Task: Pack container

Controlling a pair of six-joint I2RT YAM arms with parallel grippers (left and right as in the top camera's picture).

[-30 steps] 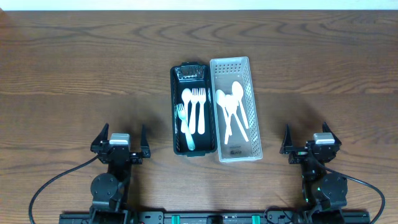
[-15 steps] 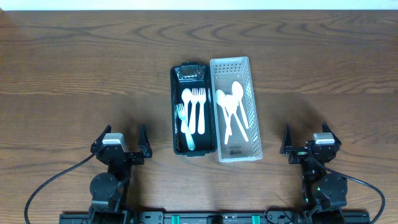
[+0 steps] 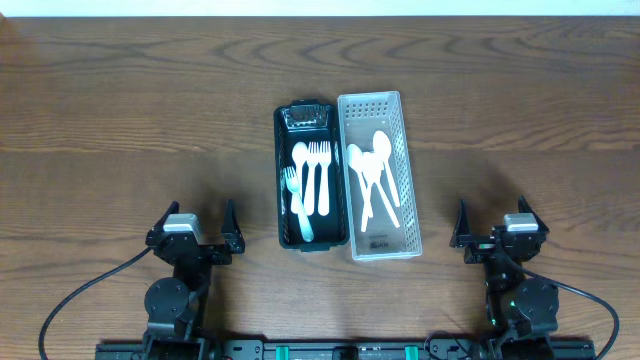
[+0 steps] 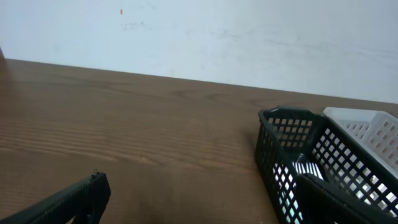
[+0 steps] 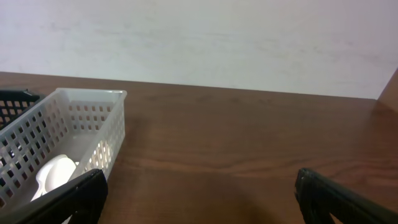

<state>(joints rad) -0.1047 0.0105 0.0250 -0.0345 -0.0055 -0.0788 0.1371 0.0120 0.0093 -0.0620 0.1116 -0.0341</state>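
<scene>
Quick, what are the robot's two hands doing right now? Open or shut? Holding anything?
Left gripper: open, holding nothing.
Right gripper: open, holding nothing.

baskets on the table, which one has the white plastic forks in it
The black slotted plastic basket, the left one in the overhead view. The white plastic forks lie in it; the white slotted basket beside it holds only white spoons.

2 arms point(image 3: 168, 300) black | left hand point(image 3: 194, 228), right hand point(image 3: 494, 228) grey-topped | cables point(image 3: 100, 281) black
</scene>
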